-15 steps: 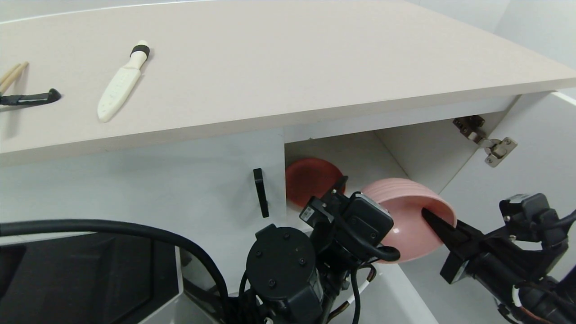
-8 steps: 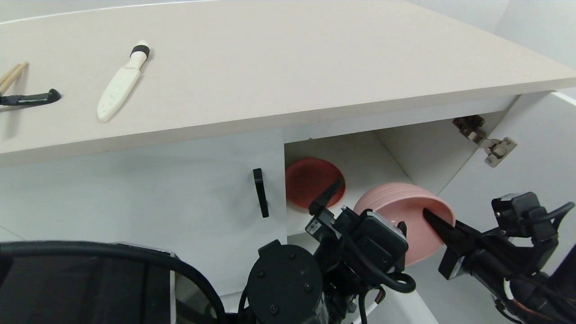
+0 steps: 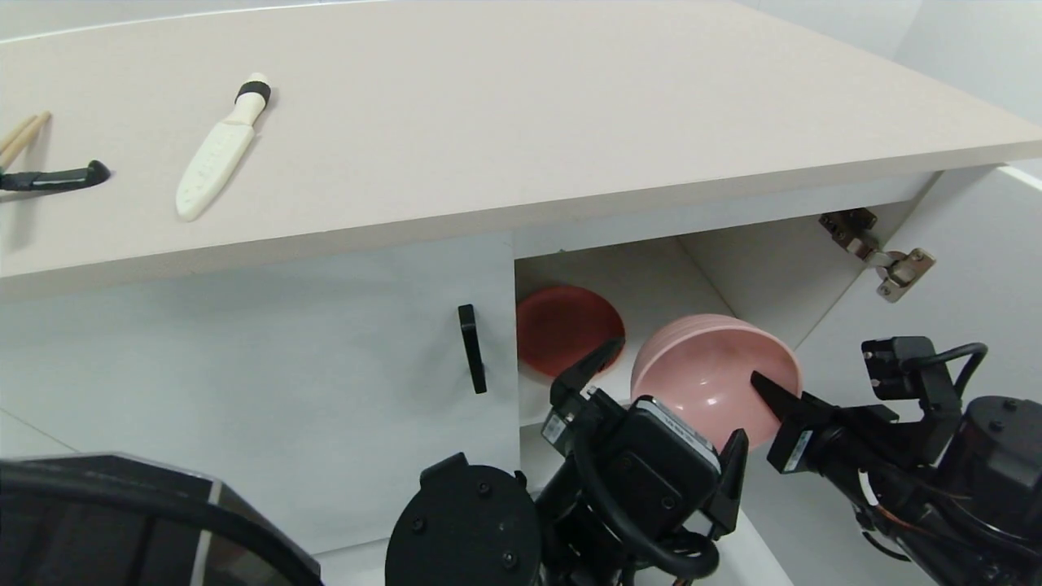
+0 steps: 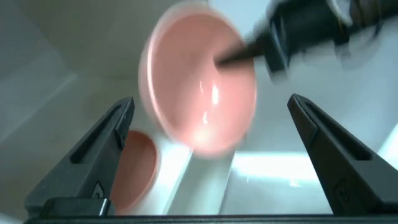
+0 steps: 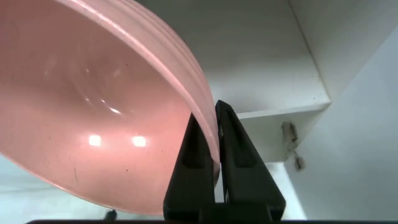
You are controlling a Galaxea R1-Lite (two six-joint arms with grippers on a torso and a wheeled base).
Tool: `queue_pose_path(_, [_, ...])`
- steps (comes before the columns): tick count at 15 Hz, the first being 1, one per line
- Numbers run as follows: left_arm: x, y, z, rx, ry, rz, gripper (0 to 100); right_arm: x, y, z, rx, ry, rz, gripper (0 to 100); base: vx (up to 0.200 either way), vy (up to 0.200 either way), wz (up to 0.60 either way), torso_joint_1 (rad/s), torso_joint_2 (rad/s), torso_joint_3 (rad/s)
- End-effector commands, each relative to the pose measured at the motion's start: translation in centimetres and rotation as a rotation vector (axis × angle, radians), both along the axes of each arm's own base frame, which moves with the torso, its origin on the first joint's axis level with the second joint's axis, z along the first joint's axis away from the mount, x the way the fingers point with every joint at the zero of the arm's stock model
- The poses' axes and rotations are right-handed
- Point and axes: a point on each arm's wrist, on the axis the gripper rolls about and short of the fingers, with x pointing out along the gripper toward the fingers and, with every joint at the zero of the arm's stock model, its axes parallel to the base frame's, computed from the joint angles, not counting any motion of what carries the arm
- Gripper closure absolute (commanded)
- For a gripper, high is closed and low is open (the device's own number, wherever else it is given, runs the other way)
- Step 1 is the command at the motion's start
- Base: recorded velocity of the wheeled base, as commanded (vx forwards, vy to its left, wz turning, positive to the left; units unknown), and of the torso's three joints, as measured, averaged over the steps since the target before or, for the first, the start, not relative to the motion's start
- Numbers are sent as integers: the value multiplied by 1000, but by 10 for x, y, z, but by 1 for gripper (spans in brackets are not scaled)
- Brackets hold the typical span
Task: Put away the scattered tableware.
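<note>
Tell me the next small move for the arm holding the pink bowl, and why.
Probably push the pink bowl deeper into the open cabinet and level it. The right gripper pinches its rim, the bowl hangs tilted at the opening, and bare shelf shows beside the red plate inside.

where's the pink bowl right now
In the head view the pink bowl is right of centre, tilted at the mouth of the open cabinet, its rim clamped by the right gripper, with the red plate to its left.
</note>
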Motion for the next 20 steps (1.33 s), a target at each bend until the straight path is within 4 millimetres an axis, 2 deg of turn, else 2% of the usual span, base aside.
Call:
queue_pose_path(1, [16, 14, -1, 29, -20, -48, 0, 4, 1, -3, -2, 8, -5, 100, 0, 0, 0, 0, 0, 0])
queue_pose_path(5, [19, 45, -18, 166, -35, -194, 0, 4, 1, 0, 4, -6, -5, 100, 0, 0, 0, 0, 0, 0])
queue_pose_path(7, [21, 66, -12, 179, -41, -198, 0, 3, 0, -2, -7, 4, -4, 100, 0, 0, 0, 0, 0, 0])
queue_pose_path(8, [20, 69, -11, 181, -42, -208, 0, 1, 0, -3, -11, 9, -2, 100, 0, 0, 0, 0, 0, 0])
queue_pose_path(9, [16, 86, -9, 193, -41, -244, 0, -7, -3, -5, -59, 18, 12, 100, 0, 0, 0, 0, 0, 0])
queue_pose_path(11, [11, 101, -6, 201, -44, -301, 0, -12, -7, -6, -88, 27, 14, 100, 0, 0, 0, 0, 0, 0])
queue_pose_path(13, [10, 115, -8, 218, -38, -345, 0, -9, -4, -6, -65, 24, 12, 100, 0, 0, 0, 0, 0, 0])
queue_pose_path(16, [11, 129, -8, 224, -24, -316, 0, 4, 4, -6, 39, 35, -3, 100, 0, 0, 0, 0, 0, 0])
queue_pose_path(19, [6, 141, -2, 213, -41, -324, 0, 20, 14, -21, 65, 84, -10, 100, 0, 0, 0, 0, 0, 0])
queue_pose_path(20, [0, 151, -2, 216, -33, -324, 0, 24, 21, -24, 64, 86, 10, 100, 0, 0, 0, 0, 0, 0])
